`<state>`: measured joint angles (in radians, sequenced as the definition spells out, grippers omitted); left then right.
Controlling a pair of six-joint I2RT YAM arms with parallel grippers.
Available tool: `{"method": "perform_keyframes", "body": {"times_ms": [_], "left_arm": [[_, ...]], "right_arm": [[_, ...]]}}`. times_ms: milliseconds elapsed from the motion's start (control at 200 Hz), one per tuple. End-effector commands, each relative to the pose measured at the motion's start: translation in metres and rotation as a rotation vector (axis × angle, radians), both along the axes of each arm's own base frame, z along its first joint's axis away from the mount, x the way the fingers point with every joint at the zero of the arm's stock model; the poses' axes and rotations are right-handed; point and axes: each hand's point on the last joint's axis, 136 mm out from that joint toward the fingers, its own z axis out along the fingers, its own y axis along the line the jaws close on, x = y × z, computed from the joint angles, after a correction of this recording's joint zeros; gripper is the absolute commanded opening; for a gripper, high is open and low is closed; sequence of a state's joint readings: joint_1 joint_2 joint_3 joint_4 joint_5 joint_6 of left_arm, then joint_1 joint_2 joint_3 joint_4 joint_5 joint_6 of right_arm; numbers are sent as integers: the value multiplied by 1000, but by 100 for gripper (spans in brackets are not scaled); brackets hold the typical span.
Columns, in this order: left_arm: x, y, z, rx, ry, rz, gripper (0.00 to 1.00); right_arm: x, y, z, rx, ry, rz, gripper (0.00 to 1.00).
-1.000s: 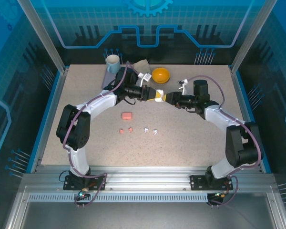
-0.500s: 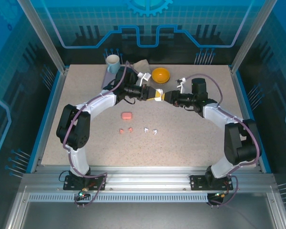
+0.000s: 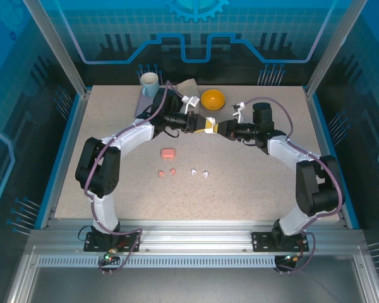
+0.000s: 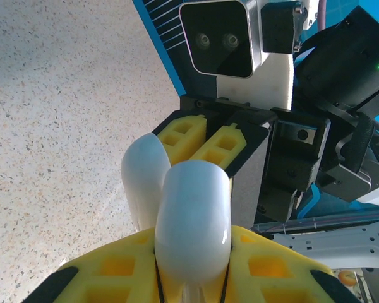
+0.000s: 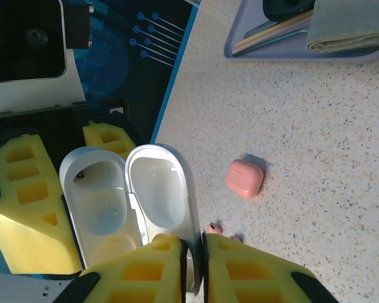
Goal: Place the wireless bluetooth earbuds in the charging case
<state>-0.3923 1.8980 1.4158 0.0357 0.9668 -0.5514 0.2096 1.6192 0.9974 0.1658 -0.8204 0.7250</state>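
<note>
A white charging case [image 3: 209, 125] hangs open above the table's back middle, held between both grippers. My left gripper [image 4: 192, 245] is shut on the case's rounded body [image 4: 192, 214]. My right gripper [image 5: 193, 246] is shut on the edge of the raised lid [image 5: 156, 183]; the empty body [image 5: 96, 202] shows beside it. A closed pink case [image 3: 168, 153] [image 5: 245, 178] lies on the table. Nearer the front lie two pink earbuds [image 3: 167, 172] and two white earbuds [image 3: 199, 172]. One pink earbud [image 5: 213, 227] peeks out beside my right fingers.
An orange bowl [image 3: 213, 98] stands just behind the grippers. A pale mug [image 3: 150, 81] and a lilac tray [image 5: 284, 50] with a folded cloth [image 5: 350, 25] sit at the back left. Blue walls edge the table.
My right gripper has closed its jaws onto the white case's lid. Both grippers have barely moved. The earbuds and pink case have not moved.
</note>
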Motion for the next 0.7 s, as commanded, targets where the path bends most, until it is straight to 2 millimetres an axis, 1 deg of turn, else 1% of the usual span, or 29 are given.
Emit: {"method": "perform_keyframes", "body": {"times_ms": [0,70,170,255,340,405,550,695], "left_arm": [[-7,-4,1,-22,10,-42,0],[-6,-3,-1,-18,11,-38,0],[-5,-3,-1,-16,9,-34,6],[-4,-2,-1,-13,7,-27,15],[-3,-2,-1,-10,4,-20,28],[-2,-1,0,-8,-2,-14,34],[3,4,2,2,-9,16,56],[9,17,7,10,-17,46,69]], "right_arm": [[3,11,15,21,-44,38,10],[3,11,14,15,-40,39,8],[3,10,15,8,-41,40,1],[2,10,14,-2,-37,38,0],[3,8,15,-18,-38,33,0],[3,7,16,-36,-41,30,0],[4,2,13,-107,-37,23,0],[7,-3,10,-176,-47,30,0]]}}
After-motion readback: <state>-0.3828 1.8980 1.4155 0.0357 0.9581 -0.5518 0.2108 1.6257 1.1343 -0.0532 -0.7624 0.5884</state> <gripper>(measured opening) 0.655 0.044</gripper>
